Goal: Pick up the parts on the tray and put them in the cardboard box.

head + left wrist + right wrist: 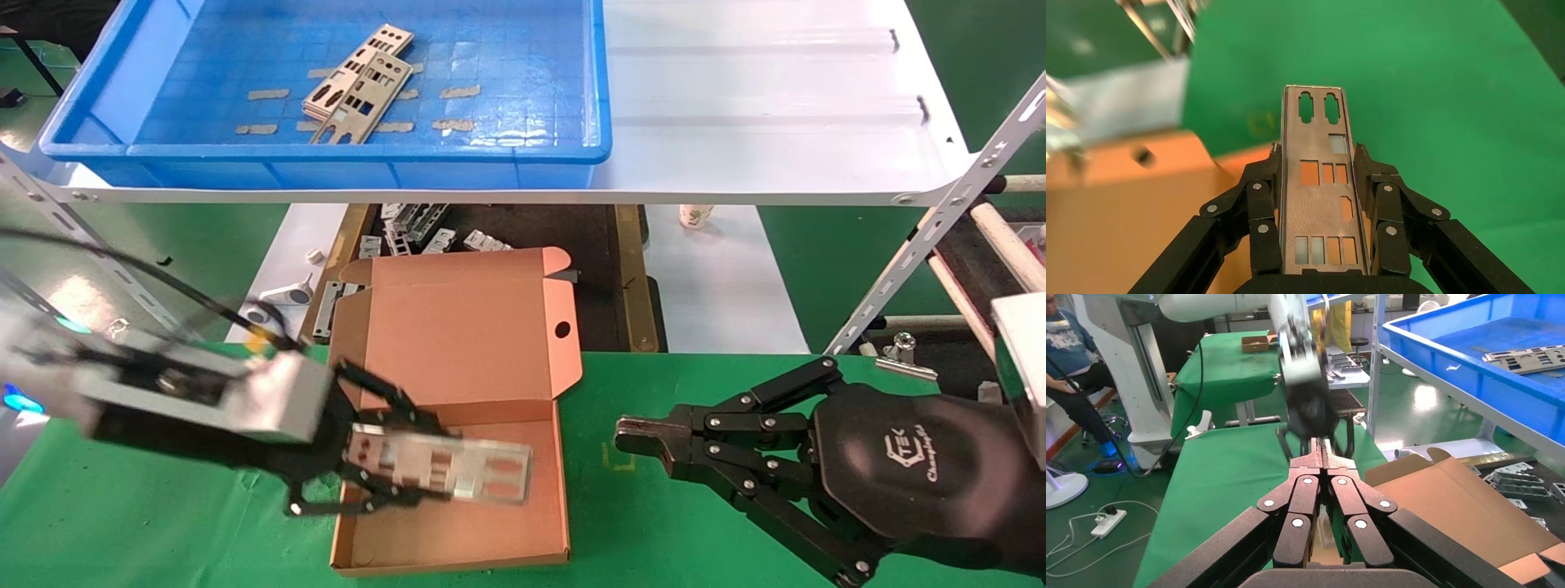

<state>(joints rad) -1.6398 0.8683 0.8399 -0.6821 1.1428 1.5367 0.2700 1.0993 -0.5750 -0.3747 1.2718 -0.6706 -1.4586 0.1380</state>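
My left gripper [384,457] [1319,160] is shut on a silver punched plate [458,467] [1319,184], one of the parts, holding it by its long edges just above the open cardboard box [458,343] [1119,208] [1462,502] on the green mat. Two more parts [359,82] [1529,358] lie crossed in the blue tray [147,155] [1474,367] on the white shelf. The right gripper [633,437] [1321,447] is shut on nothing and hovers over the mat to the right of the box.
The white shelf [776,106] spans the scene above the box, with its slotted leg [940,220] at the right. Grey brackets and clips [425,229] lie on the dark surface behind the box. A white cup [695,215] stands under the shelf.
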